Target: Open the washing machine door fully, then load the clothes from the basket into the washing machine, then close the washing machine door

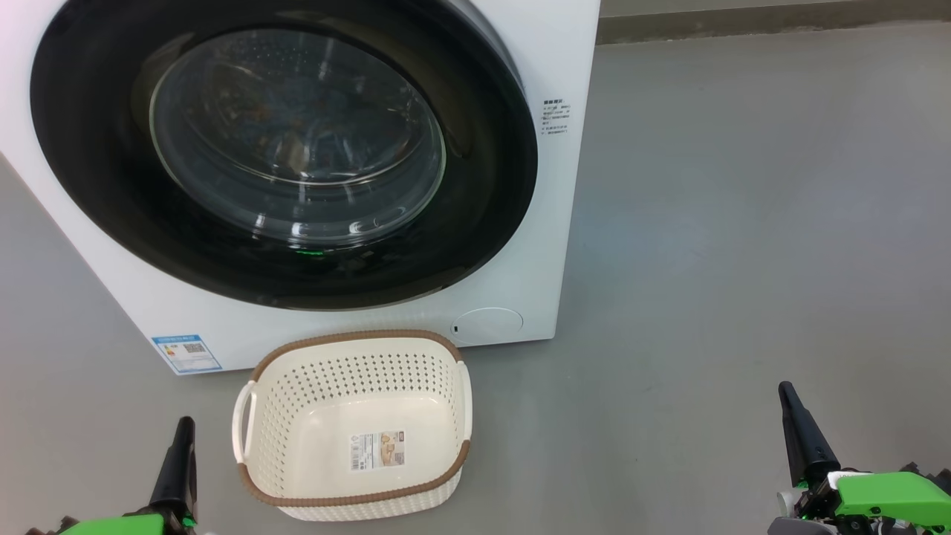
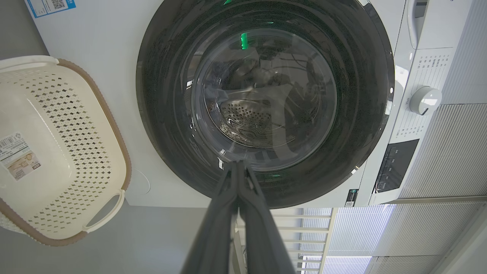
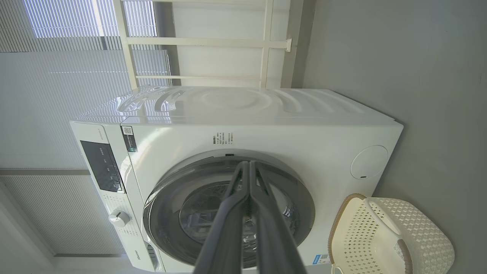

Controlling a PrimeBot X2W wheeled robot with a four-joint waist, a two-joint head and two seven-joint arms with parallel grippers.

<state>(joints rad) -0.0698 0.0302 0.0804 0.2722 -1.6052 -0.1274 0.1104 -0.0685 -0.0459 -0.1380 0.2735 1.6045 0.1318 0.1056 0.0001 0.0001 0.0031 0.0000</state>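
Left tool [image 1: 183,438], right tool [image 1: 792,409] both pinched together, holding nothing. Basket [image 1: 356,371] between them (only its label inside). Washing machine door [image 1: 290,141] shut, dead ahead, nearer the left tool.

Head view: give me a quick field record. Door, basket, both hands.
door: shut against the washer
behind glass: dim shapes, cannot tell what
basket: on the floor in front of the washer, upright, only a label inside
left hand: shut, holding nothing, low at left of the basket
right hand: shut, holding nothing, low at far right
contact: neither hand touches anything
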